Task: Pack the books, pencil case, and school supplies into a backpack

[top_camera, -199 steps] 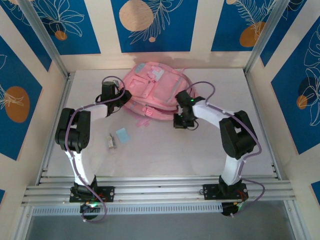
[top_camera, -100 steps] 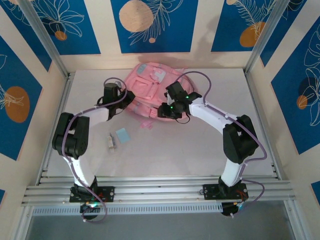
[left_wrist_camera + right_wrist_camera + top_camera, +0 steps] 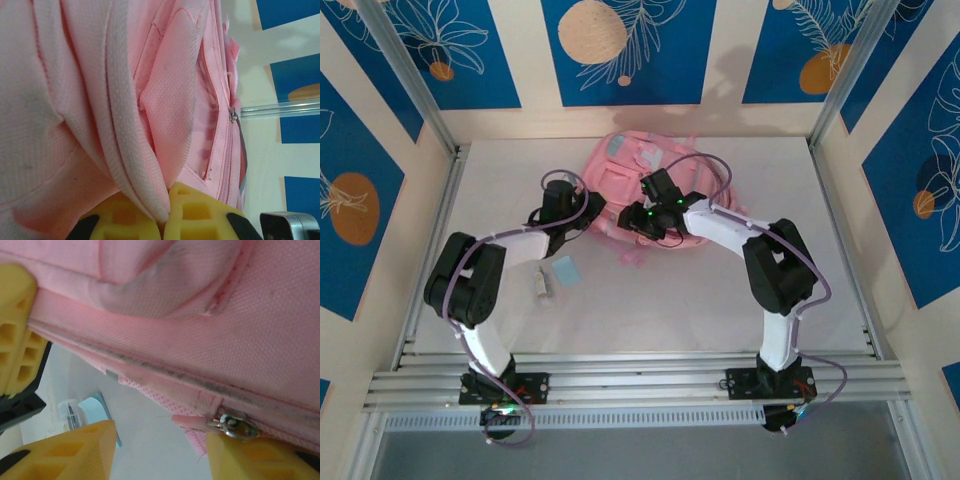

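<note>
Backpack (image 3: 660, 165): pink, at the far middle of the surface (image 3: 740, 290); shifted and turned a little over the last second. Left tool (image 3: 165, 214): fully closed on a fold of the bag's fabric, drawn inward with it. Right tool (image 3: 160, 460): lately closed at the bag's near-right edge, now at its near middle, about half open and holding nothing, with the zip pull (image 3: 235, 425) just beside one finger. Light-blue square (image 3: 565, 270) and small white piece (image 3: 542, 284): unpacked on the surface. Judgement: I am lining up on the zip.

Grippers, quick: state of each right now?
Left gripper: shut on a fold of the backpack.
Right gripper: open, holding nothing, next to the zipper pull.
</note>
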